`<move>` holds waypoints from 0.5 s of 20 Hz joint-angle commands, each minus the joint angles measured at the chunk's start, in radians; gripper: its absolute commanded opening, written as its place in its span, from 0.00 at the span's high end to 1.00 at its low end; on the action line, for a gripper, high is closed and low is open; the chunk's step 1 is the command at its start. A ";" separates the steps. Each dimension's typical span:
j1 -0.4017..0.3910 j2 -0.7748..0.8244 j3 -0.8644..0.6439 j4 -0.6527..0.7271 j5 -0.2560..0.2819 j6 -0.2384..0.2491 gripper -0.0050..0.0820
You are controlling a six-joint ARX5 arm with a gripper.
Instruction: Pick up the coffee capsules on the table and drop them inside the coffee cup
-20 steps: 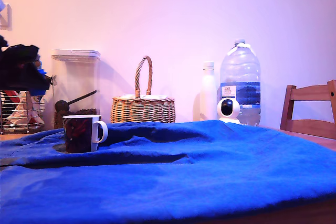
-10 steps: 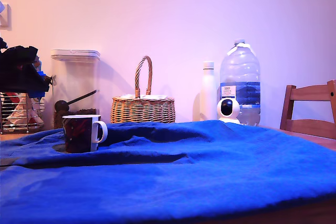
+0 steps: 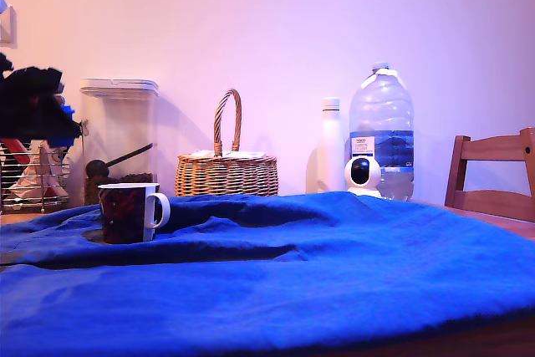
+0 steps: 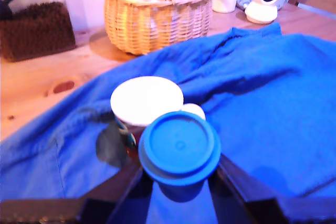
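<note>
A pale wall backs a wooden counter (image 4: 31,87) draped in a wrinkled bright blue cloth (image 3: 334,265). Along the wall a clear plastic canister (image 3: 119,135), a wicker basket (image 3: 226,171), a white bottle (image 3: 332,144), a large water bottle (image 3: 382,127) and a small white camera (image 3: 364,175) are lined up, and a wooden chair (image 3: 493,177) is seen at the exterior view's right.

The coffee cup (image 3: 129,212) stands on the cloth toward the exterior view's left, upright, its white handle turned to that view's right. The tool (image 4: 178,182) is seen dark at that view's far left, above and beside the cup. In the wrist view the coffee capsule (image 4: 179,146) is pinched between the two dark fingers (image 4: 118,187), its flat blue face turned to the camera; it is held off the cloth and overlaps the near edge of the cup's white opening (image 4: 146,98).

The capsule is judged light and thin-walled, stiff at the rim but likely to dent along the tapered body, and its smooth plastic may slip. It is best held on opposite sides of the body just under the wider rim, with modest pressure. The cup is judged heavy enough to stay put under a dropped capsule, though the loose cloth beneath it could shift if it were nudged.
</note>
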 commanded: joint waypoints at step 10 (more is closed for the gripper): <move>0.002 0.296 0.372 -0.220 0.019 -0.002 0.65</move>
